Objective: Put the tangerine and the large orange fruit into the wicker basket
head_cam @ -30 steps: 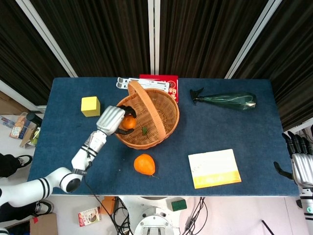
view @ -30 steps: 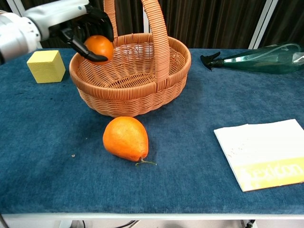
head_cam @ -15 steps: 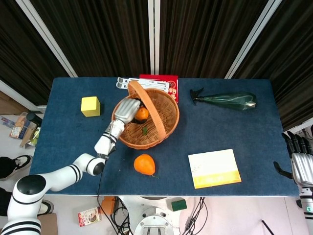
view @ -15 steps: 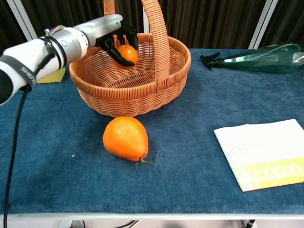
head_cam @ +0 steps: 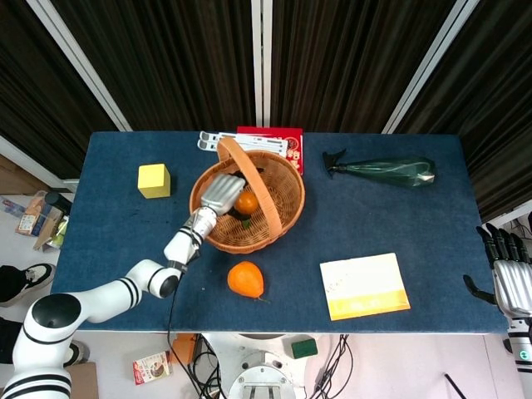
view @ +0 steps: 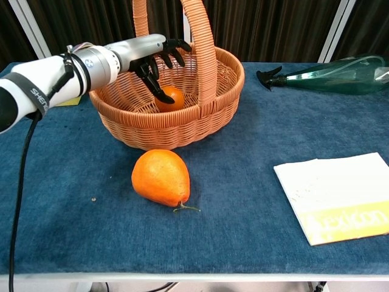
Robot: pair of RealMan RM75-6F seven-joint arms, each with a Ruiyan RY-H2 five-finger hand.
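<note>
The tangerine [head_cam: 246, 202] [view: 172, 97] lies on the floor of the wicker basket [head_cam: 291, 179] [view: 182, 118], left of its tall handle. My left hand [head_cam: 220, 191] [view: 155, 55] reaches in over the basket's left rim and hovers just above the fruit. Its fingers are spread, and the thumb tip is at the tangerine's edge without holding it. The large orange fruit [head_cam: 245, 279] [view: 161, 177] sits on the blue cloth in front of the basket, stem towards me. My right hand [head_cam: 507, 278] hangs off the table's right edge, fingers apart and empty.
A yellow cube [head_cam: 154, 179] stands left of the basket. A green spray bottle [head_cam: 382, 170] [view: 334, 73] lies at the back right. A white and yellow booklet [head_cam: 364, 286] [view: 337, 194] lies at the front right. A red box [head_cam: 274, 137] sits behind the basket.
My left hand carried the tangerine over the rim into the basket, lowered it and let go. The fruit now rests on the basket floor with the fingers spread above it.
</note>
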